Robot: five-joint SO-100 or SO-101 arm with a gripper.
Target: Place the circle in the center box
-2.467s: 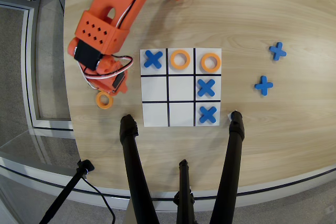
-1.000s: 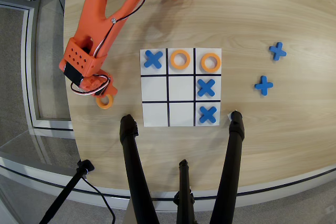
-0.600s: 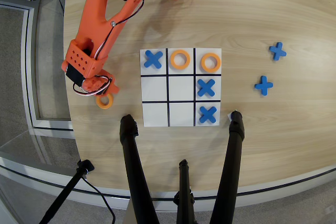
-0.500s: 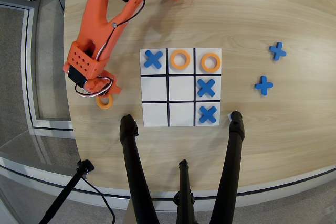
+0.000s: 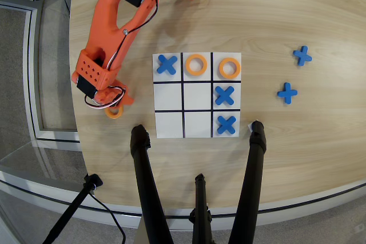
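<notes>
An orange ring [image 5: 114, 112] lies on the wooden table left of the white 3x3 board [image 5: 169, 124], partly covered by my gripper [image 5: 116, 102]. The orange arm reaches down from the top of the view, and the gripper sits right over the ring's upper edge. From above I cannot tell how the jaws stand or whether they hold the ring. The center box [image 5: 197, 96] is bare white. Two more orange rings sit in the top middle cell [image 5: 196, 64] and the top right cell [image 5: 229, 68].
Blue crosses fill the top left [image 5: 166, 64], middle right [image 5: 224, 95] and bottom right [image 5: 227, 124] cells. Two loose blue crosses [image 5: 287, 92] lie on the table to the right. Black tripod legs [image 5: 143, 170] stand at the board's near edge.
</notes>
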